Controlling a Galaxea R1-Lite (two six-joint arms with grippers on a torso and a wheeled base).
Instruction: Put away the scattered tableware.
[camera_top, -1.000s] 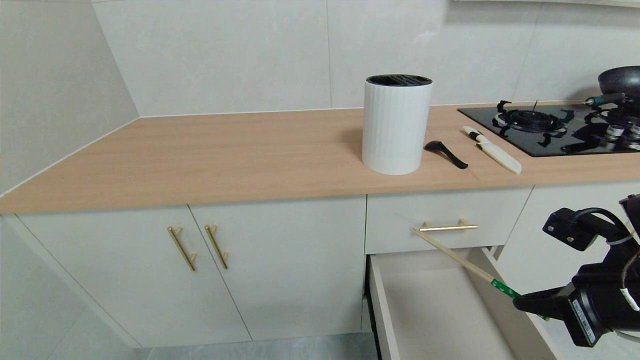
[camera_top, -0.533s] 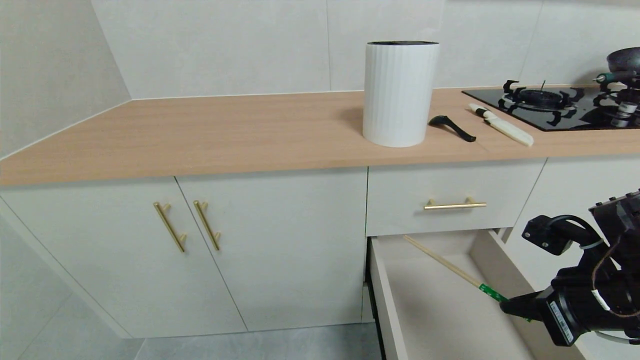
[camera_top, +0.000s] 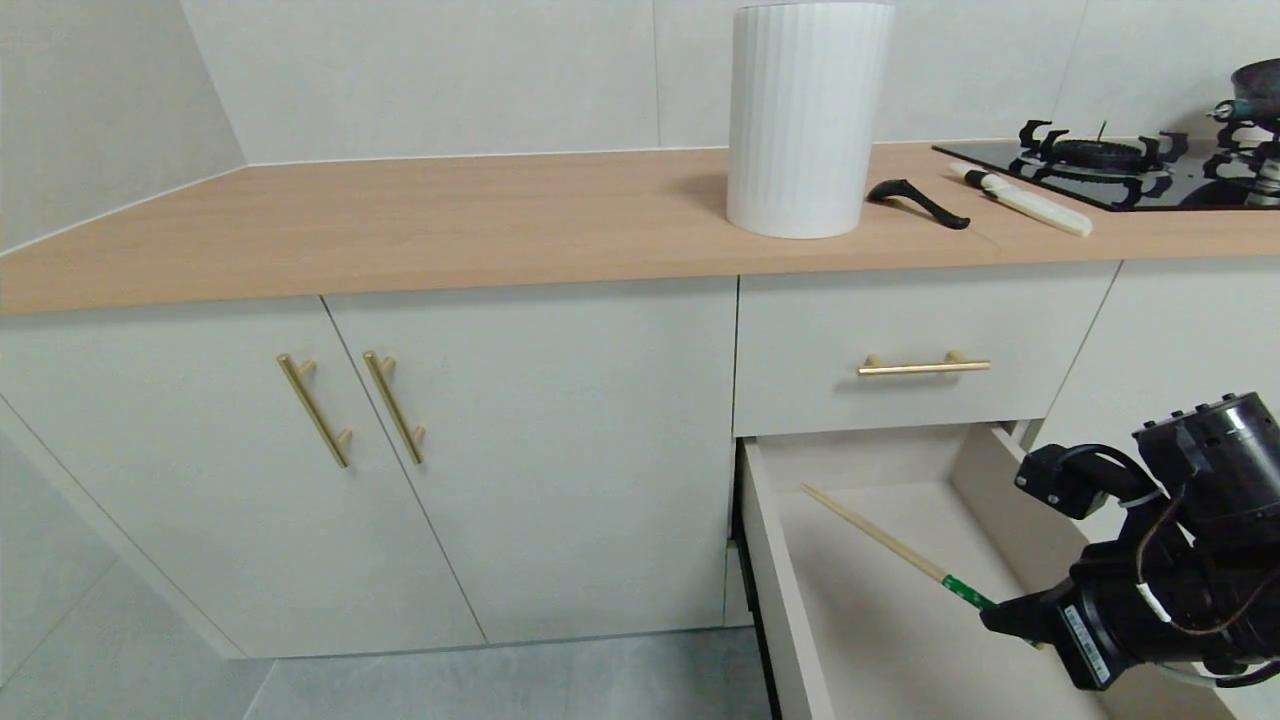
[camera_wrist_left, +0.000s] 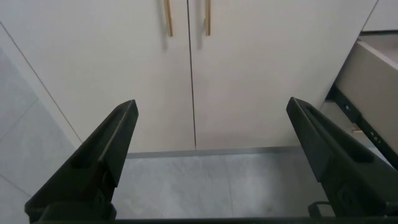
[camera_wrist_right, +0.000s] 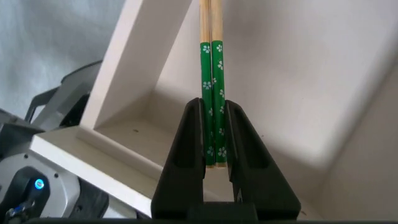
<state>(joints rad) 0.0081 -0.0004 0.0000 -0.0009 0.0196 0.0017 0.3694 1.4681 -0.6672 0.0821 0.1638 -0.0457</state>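
Note:
My right gripper (camera_top: 1005, 612) (camera_wrist_right: 213, 134) is shut on a pair of wooden chopsticks (camera_top: 885, 542) (camera_wrist_right: 210, 56) with green patterned ends. It holds them above the open lower drawer (camera_top: 785, 620), tips slanting toward the drawer's back left, well above its floor. On the counter (camera_top: 450, 215) lie a black spoon (camera_top: 918, 201) and a white knife (camera_top: 1020, 199), both to the right of a tall white ribbed holder (camera_top: 808, 118). My left gripper (camera_wrist_left: 211, 162) is open, low down, facing the cabinet doors and the grey floor.
A closed drawer with a brass handle (camera_top: 923, 367) sits above the open one. Two cabinet doors with brass handles (camera_top: 350, 405) are to the left. A black gas hob (camera_top: 1110, 165) with a pan occupies the counter's right end.
The head camera has dropped, so the counter sits higher in view. My right gripper has lowered the chopsticks from in front of the upper drawer down toward the open drawer.

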